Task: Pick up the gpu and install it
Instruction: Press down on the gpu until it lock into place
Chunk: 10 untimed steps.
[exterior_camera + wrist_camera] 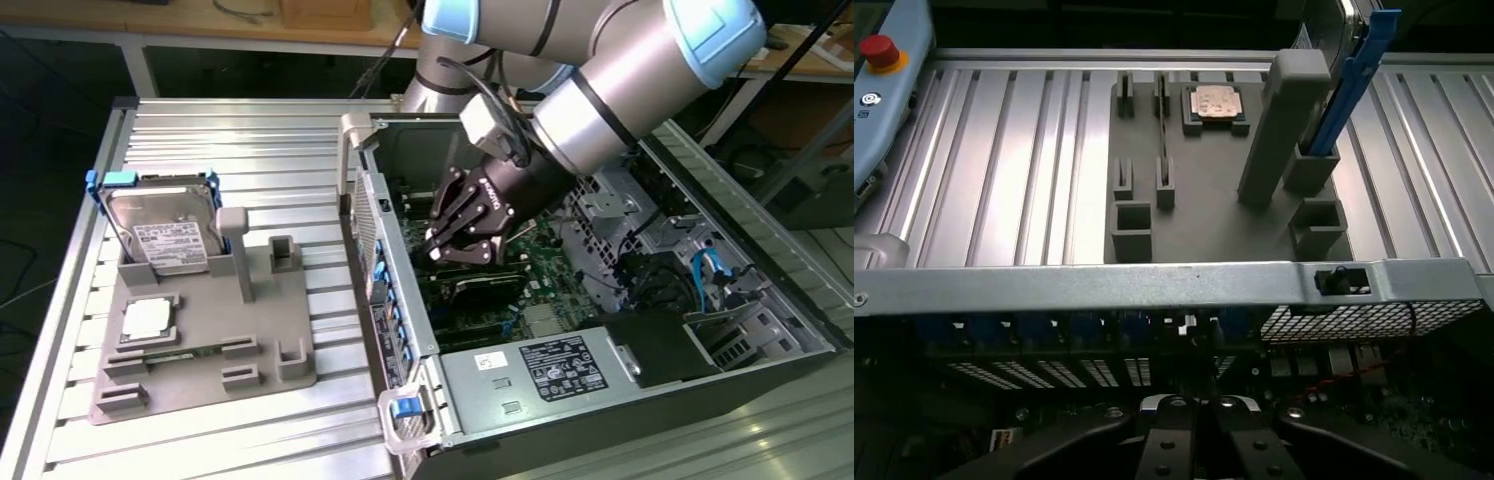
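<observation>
In the exterior view, the tool (458,247) reaches down inside the open computer case (587,390), just above the motherboard (534,290). The card (470,287) lies directly beneath its fingertips, down at the board. To the exterior view's left, a grey holder (200,350) on the counter (200,130) carries a hard drive (167,240) and a processor chip (144,318).

In the wrist view, the tool (1194,425) has its fingers drawn close together, almost touching; they do not grip the card.

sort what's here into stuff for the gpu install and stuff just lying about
For the job: gripper, open computer case, motherboard.
Lying about: hard drive, processor chip, grey holder tray, red stop button.
</observation>
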Each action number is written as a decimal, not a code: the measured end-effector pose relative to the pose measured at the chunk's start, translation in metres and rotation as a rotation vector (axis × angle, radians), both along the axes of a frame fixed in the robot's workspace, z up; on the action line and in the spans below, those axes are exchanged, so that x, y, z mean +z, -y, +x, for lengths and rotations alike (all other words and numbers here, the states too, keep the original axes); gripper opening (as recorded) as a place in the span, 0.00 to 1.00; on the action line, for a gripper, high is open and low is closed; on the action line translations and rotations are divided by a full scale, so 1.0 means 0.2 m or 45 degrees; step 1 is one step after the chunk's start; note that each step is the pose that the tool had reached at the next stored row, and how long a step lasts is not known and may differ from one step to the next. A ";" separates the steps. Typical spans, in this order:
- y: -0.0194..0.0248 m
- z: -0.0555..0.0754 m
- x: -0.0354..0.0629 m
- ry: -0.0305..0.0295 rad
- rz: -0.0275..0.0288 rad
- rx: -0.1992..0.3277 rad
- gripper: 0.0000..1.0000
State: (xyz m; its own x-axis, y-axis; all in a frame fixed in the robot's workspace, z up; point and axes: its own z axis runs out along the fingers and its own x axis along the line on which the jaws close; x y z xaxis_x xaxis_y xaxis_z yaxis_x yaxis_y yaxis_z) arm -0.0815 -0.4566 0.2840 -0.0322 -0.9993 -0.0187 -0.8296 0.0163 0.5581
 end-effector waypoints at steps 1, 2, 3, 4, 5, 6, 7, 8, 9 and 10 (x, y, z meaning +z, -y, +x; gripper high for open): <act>0.000 0.00 -0.003 -0.0144 0.0008 0.000 0.11; 0.000 0.00 -0.008 -0.0154 0.0009 0.000 0.11; 0.000 0.00 -0.017 -0.0155 0.0016 0.000 0.11; 0.000 0.00 -0.026 -0.0156 0.0017 0.000 0.11; 0.000 0.00 -0.035 -0.0156 0.0017 0.000 0.11; 0.000 0.00 -0.045 -0.0156 0.0019 0.000 0.11; 0.000 0.00 -0.057 -0.0156 0.0019 0.000 0.11; 0.000 0.00 -0.062 -0.0168 0.0019 0.000 0.11; 0.000 0.01 -0.064 -0.0218 0.0025 0.000 0.11; 0.000 0.01 -0.065 -0.0304 0.0040 0.000 0.11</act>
